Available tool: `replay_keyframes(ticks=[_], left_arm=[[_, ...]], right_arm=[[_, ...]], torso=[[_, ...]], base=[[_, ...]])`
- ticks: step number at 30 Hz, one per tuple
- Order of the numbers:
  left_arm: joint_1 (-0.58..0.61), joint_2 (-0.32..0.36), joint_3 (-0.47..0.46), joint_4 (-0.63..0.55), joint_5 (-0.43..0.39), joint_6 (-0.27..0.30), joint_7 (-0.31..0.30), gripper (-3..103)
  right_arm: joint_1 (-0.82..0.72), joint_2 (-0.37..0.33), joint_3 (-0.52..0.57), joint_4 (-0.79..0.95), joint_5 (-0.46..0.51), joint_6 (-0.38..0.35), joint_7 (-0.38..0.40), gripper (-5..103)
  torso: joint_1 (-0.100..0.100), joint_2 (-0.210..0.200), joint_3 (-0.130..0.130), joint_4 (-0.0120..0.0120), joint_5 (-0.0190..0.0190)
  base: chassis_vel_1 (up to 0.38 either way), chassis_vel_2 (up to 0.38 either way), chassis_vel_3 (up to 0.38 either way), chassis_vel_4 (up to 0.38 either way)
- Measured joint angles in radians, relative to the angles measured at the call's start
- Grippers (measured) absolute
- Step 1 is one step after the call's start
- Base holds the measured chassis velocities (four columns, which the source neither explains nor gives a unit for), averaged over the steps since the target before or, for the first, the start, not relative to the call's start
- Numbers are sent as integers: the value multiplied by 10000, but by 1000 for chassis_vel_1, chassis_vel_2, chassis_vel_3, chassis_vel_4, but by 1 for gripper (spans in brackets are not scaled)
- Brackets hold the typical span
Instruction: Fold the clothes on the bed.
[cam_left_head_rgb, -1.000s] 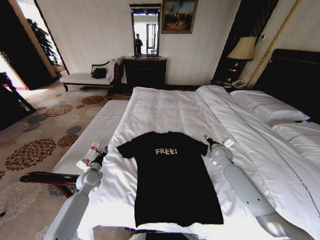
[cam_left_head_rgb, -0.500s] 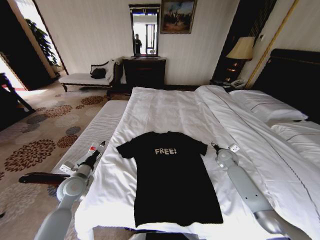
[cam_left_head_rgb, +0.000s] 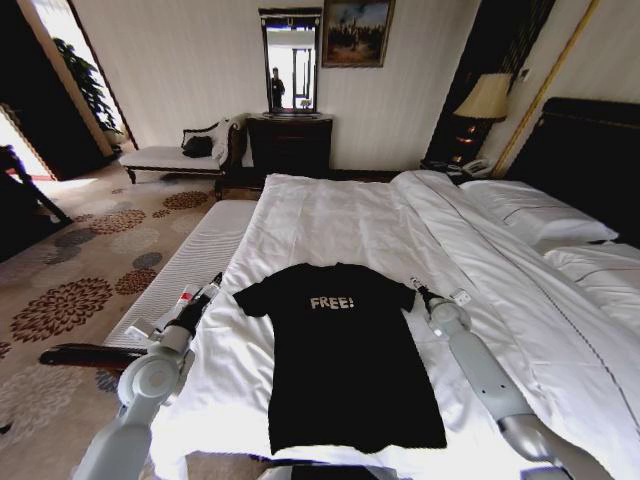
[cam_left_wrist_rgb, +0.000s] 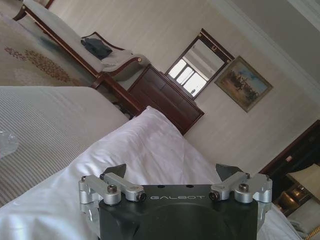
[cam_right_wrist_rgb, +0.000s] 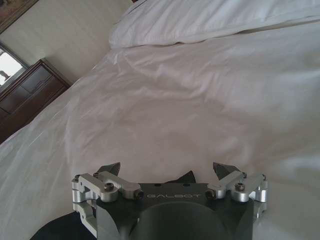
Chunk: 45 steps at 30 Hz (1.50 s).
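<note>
The clothes are one black T-shirt (cam_left_head_rgb: 340, 365) with white "FREE!" on the chest, spread flat and face up near the foot of the bed (cam_left_head_rgb: 330, 215). My left gripper (cam_left_head_rgb: 211, 285) hovers open just outside the shirt's left sleeve, over the bed's edge; in the left wrist view its fingertips (cam_left_wrist_rgb: 116, 171) stand wide apart over white sheet. My right gripper (cam_left_head_rgb: 418, 289) is open beside the right sleeve. The right wrist view shows that gripper (cam_right_wrist_rgb: 167, 170) low over the sheet, with a dark patch of T-shirt (cam_right_wrist_rgb: 62, 227) under its body.
A long white-cushioned bench (cam_left_head_rgb: 190, 260) runs along the bed's left side, with a small red-and-white tube (cam_left_head_rgb: 184, 296) on it. Pillows (cam_left_head_rgb: 540, 215) and a dark headboard (cam_left_head_rgb: 585, 150) are at the right. A dresser (cam_left_head_rgb: 290, 140) stands at the far wall.
Both arms swung outward half a second ago and have come back in toward the shirt's sleeves. The T-shirt lies as before.
</note>
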Motion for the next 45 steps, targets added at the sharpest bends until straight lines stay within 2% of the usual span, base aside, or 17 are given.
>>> replay_keyframes(ticks=[5, 11, 13, 16, 17, 20, 22, 24, 25, 28, 31, 33, 36, 37, 39, 41, 45], left_arm=[[154, -14, -181, -85, -8, 4, -99, 100], [266, -52, -216, -94, 36, 6, -151, 100], [314, -76, -220, -117, 65, 6, -176, 100], [369, -98, -244, -125, 93, 6, -230, 100], [369, -98, -244, -125, 93, 6, -230, 100], [410, -122, -280, -125, 108, 5, -291, 100], [417, -129, -280, -125, 115, 4, -296, 100], [443, -165, -273, -125, 170, -6, -315, 100], [443, -165, -273, -125, 170, -6, -315, 100], [450, -219, -234, -130, 221, -13, -324, 100], [451, -238, -225, -131, 258, -20, -327, 100], [452, -243, -221, -129, 294, -26, -331, 100], [454, -245, -220, -97, 342, -38, -339, 100], [455, -248, -219, -75, 354, -42, -347, 100], [455, -253, -217, -64, 358, -45, -355, 100], [453, -265, -203, -50, 370, -49, -364, 100], [422, -283, -149, -21, 401, -53, -371, 100]], right_arm=[[-103, 104, -36, 43, -81, 0, 40, 100], [-152, 256, -61, 87, -102, 0, 39, 100], [-155, 295, -82, 88, -122, 1, 28, 103], [-157, 306, -117, 88, -164, 0, 24, 90], [-157, 306, -117, 88, -164, 0, 24, 90], [-157, 252, -126, 88, -190, -3, 30, 74], [-160, 238, -126, 90, -191, -2, 30, 74], [-193, 194, -125, 125, -225, 11, 30, 63], [-193, 194, -125, 125, -225, 11, 30, 63], [-212, 184, -126, 128, -311, 40, 25, 47], [-211, 190, -138, 100, -371, 61, 9, 41], [-207, 209, -166, 42, -435, 70, -11, 30], [-186, 229, -198, -28, -520, 75, -31, 25], [-166, 241, -218, -84, -586, 80, -51, 14], [-144, 248, -239, -138, -651, 91, -70, 14], [-115, 250, -256, -188, -717, 108, -87, 4], [-37, 219, -301, -234, -845, 207, -101, 0]], torso=[[0, 0, -1, -10, 2], [0, -1, -1, -5, 2], [0, 0, -1, -4, 0], [-1, 0, -1, -5, 1], [-1, 0, -1, -5, 1], [0, 0, -1, -6, 1], [0, 0, -1, -5, 1], [0, -1, -1, -6, 1], [0, -1, -1, -6, 1], [0, 0, -1, -6, 1], [0, 0, -1, -6, 1], [0, -1, -1, -6, 2], [0, 0, -1, -6, 1], [-1, 0, -1, -5, 2], [0, -1, -1, -5, 2], [0, 0, -1, -5, 1], [0, 0, -1, -5, 2]], base=[[0, 0, 0, 0], [0, 0, 0, 0], [0, 0, 0, 0], [0, 0, 0, 0], [0, 0, 0, 0], [0, 0, 0, 0], [0, 0, 0, 0], [0, 0, 0, 0], [0, 0, 0, 0], [0, 0, 0, 0], [0, 0, 0, 0], [0, 0, 0, 0], [0, 0, 0, 0], [0, 0, 0, 0], [0, 0, 0, 0], [0, 0, 0, 0], [0, 0, 0, 0]])
